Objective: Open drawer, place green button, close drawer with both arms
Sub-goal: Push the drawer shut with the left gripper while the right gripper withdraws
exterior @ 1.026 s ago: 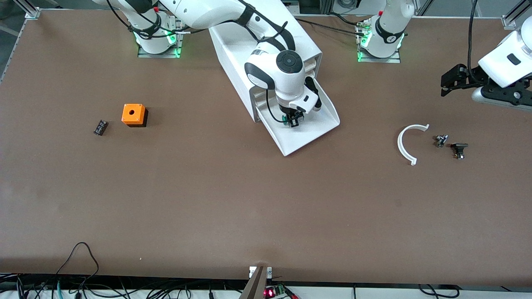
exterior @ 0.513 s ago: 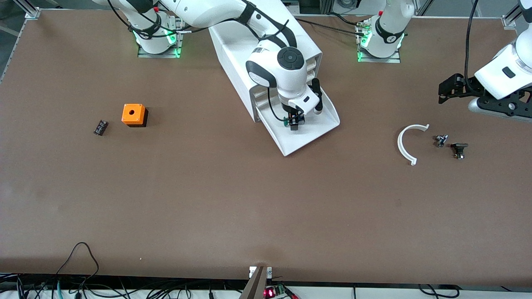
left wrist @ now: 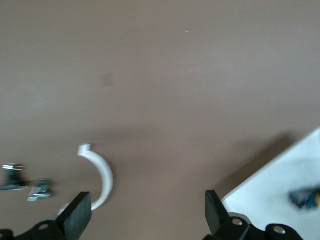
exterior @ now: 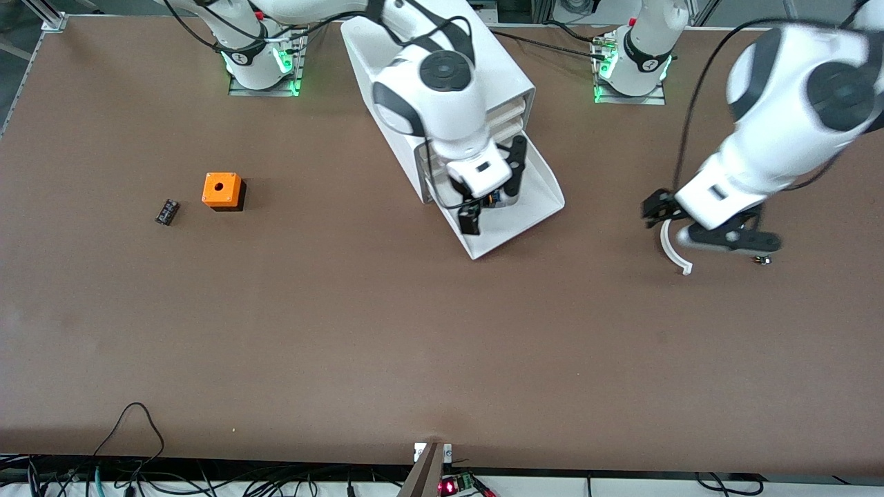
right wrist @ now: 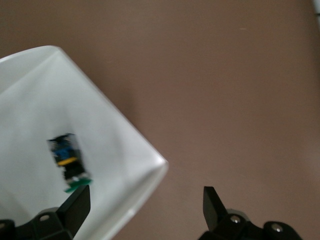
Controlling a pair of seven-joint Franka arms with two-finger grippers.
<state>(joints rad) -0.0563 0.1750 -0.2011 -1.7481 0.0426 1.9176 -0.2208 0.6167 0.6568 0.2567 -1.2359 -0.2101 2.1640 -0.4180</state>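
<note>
No legible brand, label or writing on any item.

Wide shallow white plastic drawer, bottommost of the big white box-shaped cabinet, pulled fully out over the brown table. Contents: one tiny cylindrical push-button with green cap and black body with blue and yellow bits, lying on its side on the drawer floor, free of any grip. Two upper white drawers shut.

Right pincer up over the open drawer, fingers spread, holding nothing.

Left pincer over the white curved plastic arc toward the left arm's end of the table, fingers spread, empty.

Orange cube with a hole and small black ribbed block side by side toward the right arm's end.
</note>
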